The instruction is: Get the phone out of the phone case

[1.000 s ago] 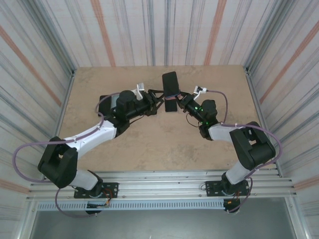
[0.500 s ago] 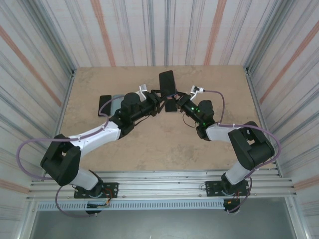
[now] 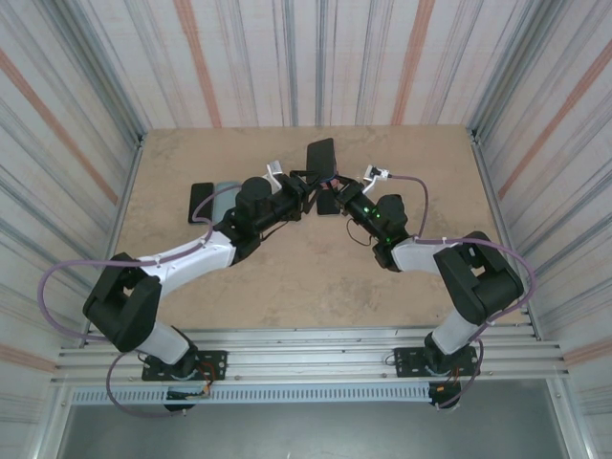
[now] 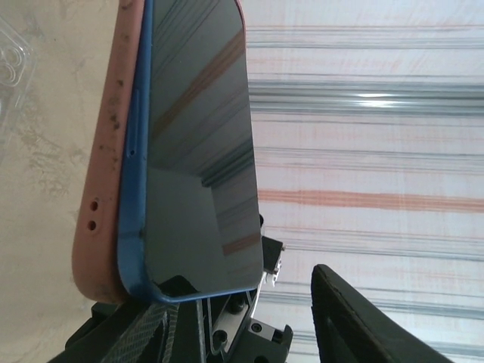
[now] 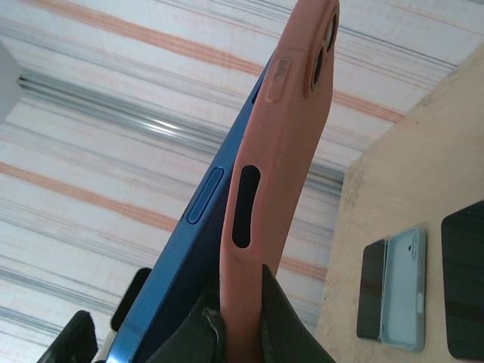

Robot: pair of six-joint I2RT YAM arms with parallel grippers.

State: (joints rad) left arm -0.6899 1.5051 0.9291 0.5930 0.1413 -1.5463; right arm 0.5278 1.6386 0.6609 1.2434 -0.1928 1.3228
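Right wrist: right fingers [image 5: 281, 327] clench pink case [image 5: 280, 151] (blue phone [image 5: 189, 249] half out), left fingers [image 4: 355, 318] spread, pale case [image 5: 401, 291] behind

light: bright, even | shadows: soft | glare: reflections on phone [image 4: 200, 151] | focus: sharp

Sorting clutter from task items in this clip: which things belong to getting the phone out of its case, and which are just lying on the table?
In the job:
- blue phone
- pink case around it

Lying about:
- grey-blue case
- dark phone beside that case
- second dark phone
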